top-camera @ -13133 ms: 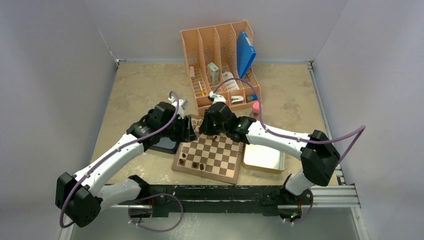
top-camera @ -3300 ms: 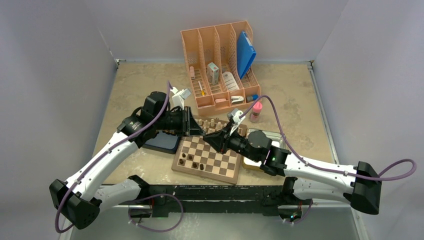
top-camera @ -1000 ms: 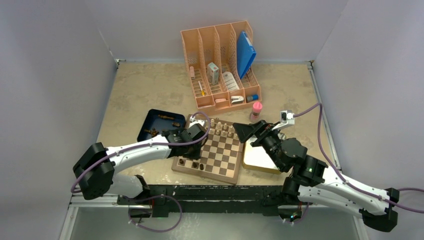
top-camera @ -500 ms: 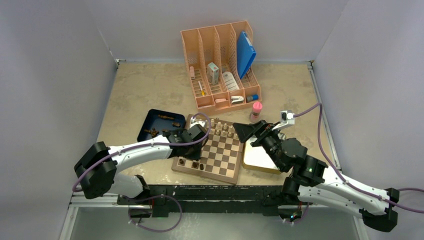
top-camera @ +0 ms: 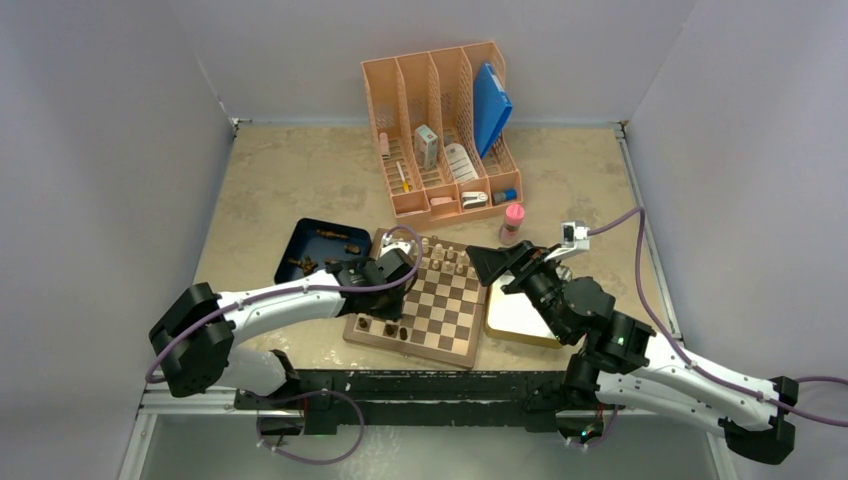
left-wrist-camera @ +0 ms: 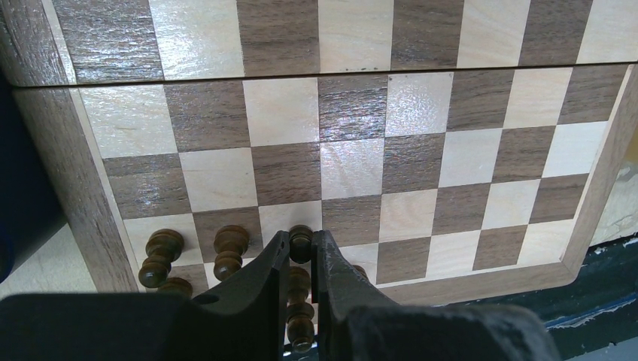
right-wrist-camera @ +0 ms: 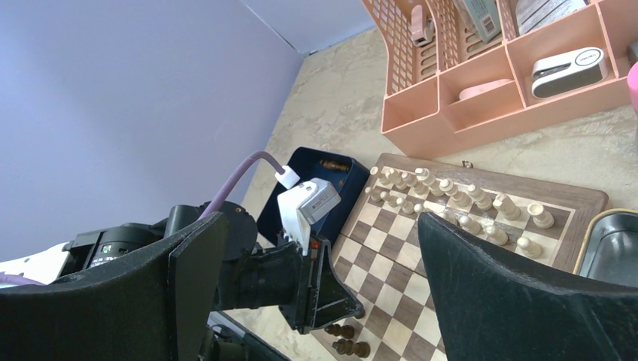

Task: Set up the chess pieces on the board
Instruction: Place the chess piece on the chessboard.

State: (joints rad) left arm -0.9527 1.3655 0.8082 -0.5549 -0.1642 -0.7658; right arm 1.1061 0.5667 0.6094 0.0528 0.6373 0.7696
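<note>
- The left tool (top-camera: 392, 306) is down over the near-left corner of the chessboard (top-camera: 440, 300), its arm lying low across the counter (top-camera: 270, 170).
- From the left wrist view, that tool (left-wrist-camera: 301, 252) is clenched on a dark pawn (left-wrist-camera: 301, 242). The pawn's head shows between the two black fingertips (left-wrist-camera: 275, 259), over the second row from the board's near rim.
- More dark chess pieces (left-wrist-camera: 229, 252) stand just left of the held pawn, in the two rows nearest that rim. Others show through the gap between the fingers.
- From above, these dark pieces (top-camera: 385, 328) form a small cluster at the near-left corner. The rest of the near rows are bare squares.
- A few dark pieces (top-camera: 330, 235) lie in the dark blue tray (top-camera: 298, 250), which sits on the counter touching the board's left side.
- Pale beige chess pieces (top-camera: 442, 256) fill the two rows along the far edge.
- The right tool (top-camera: 490, 263) is raised over the board's right edge, fingers spread wide and nothing between them.
- In its own camera, the right tool (right-wrist-camera: 322, 218) frames the left wrist and the pale rows (right-wrist-camera: 451, 199).
- A shiny metal tin (top-camera: 520, 318) lies against the board's right side, under the right arm.
- A peach desk organiser (top-camera: 440, 120) stands farther back, with a pink bottle (top-camera: 513, 222) just in front of it.
</note>
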